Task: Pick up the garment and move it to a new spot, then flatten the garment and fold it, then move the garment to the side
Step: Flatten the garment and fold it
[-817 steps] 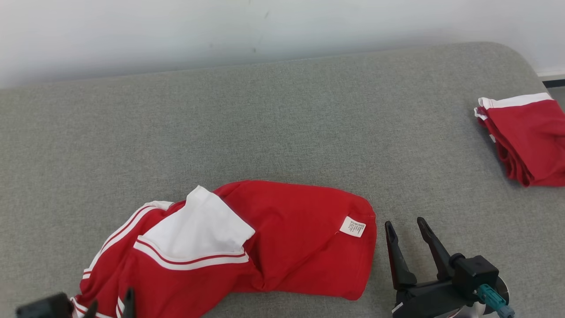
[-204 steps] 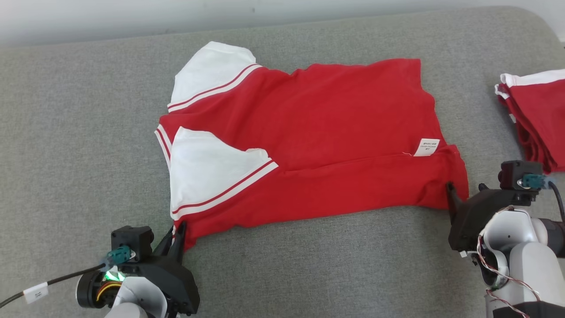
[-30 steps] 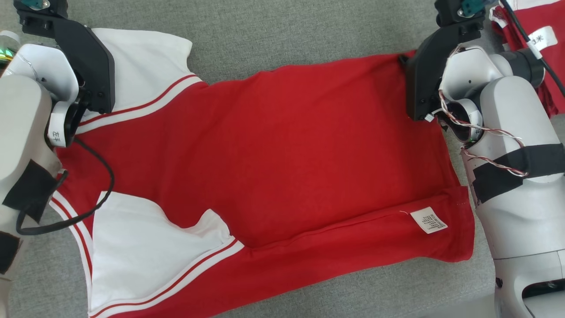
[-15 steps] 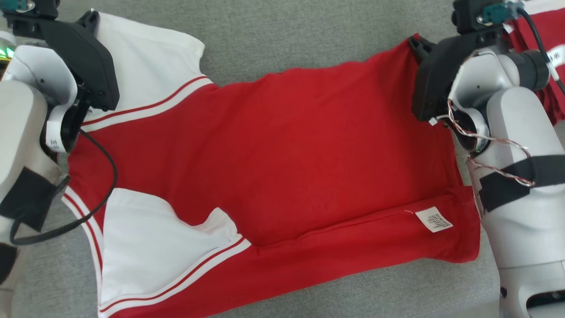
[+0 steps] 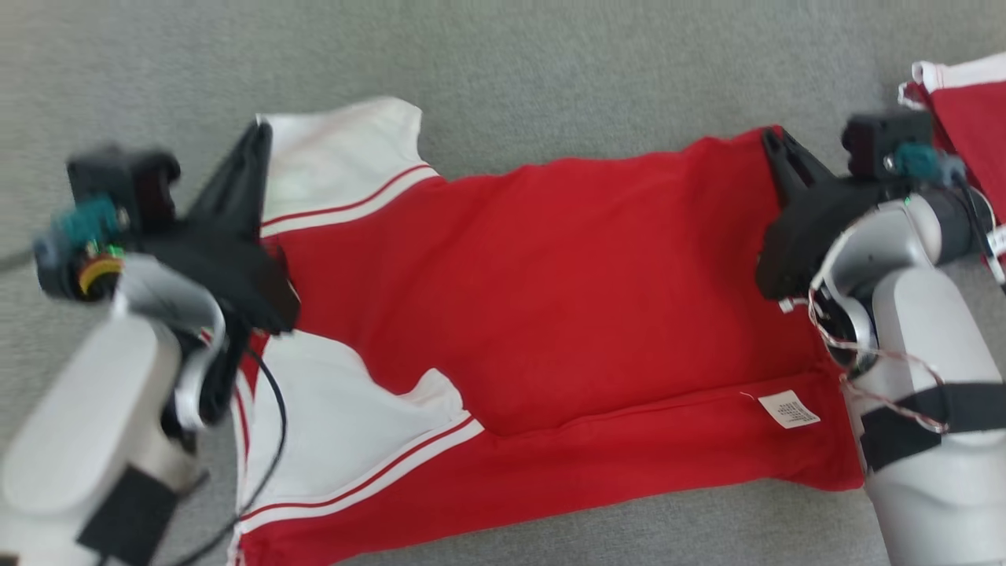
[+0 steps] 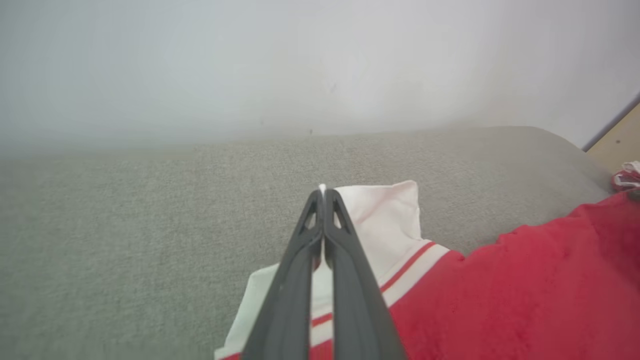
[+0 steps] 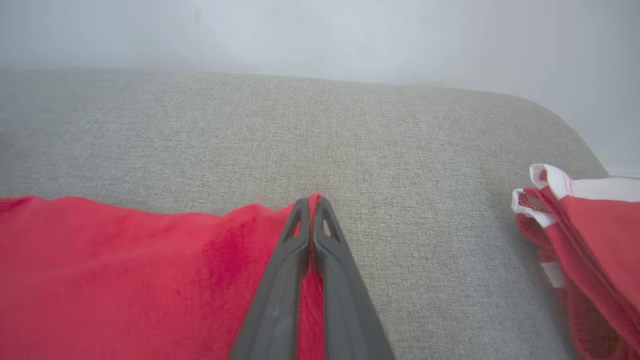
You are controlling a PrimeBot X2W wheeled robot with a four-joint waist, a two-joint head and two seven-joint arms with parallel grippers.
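Grey worktop (image 5: 511, 71) below us: left pincer (image 6: 322, 192) pinches the white sleeve (image 6: 385, 215), right pincer (image 7: 311, 202) the hem corner (image 5: 743, 145) of the red shirt (image 5: 550, 275), and either seemingly thin grip could slip mid-fold.

Your left gripper (image 5: 258, 135) has two long dark fingers (image 6: 295, 290), each narrowing to a tip with a triangular cut-out. Behind it you have a black camera block (image 5: 126, 177) carrying a teal plug (image 5: 86, 222), then a pale left forearm (image 5: 86, 409) wrapped with black tape (image 5: 130, 515) and trailing a thin black cable (image 5: 283, 432). Your right gripper (image 5: 772, 137) looks the same, and its pale right forearm (image 5: 919, 314) wears a black band (image 5: 927, 417) and thin red-and-white twisted wires (image 5: 868, 358)
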